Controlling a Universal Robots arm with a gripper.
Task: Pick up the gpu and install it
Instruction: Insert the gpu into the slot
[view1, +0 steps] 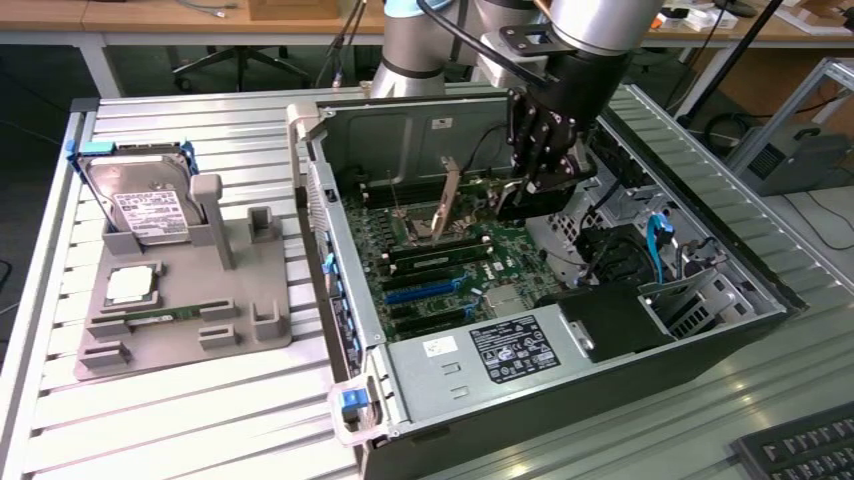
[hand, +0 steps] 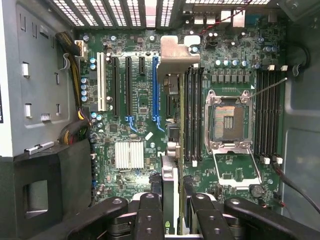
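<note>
Wrist view: pincer (hand: 172, 212) grips the gpu (hand: 170, 150) edge-on above the motherboard (hand: 135, 130).

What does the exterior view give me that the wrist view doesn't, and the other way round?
Exterior view alone: the gray fixture beside the case, carrying the hard drive, plus the power supply's label. Wrist view alone: the open CPU socket head-on and the white expansion slot. Both: the motherboard, and the tool holding the gpu edge-on above it.

claw (hand: 173, 210) gripping gpu (hand: 170, 175), above motherboard (hand: 150, 100)
</note>
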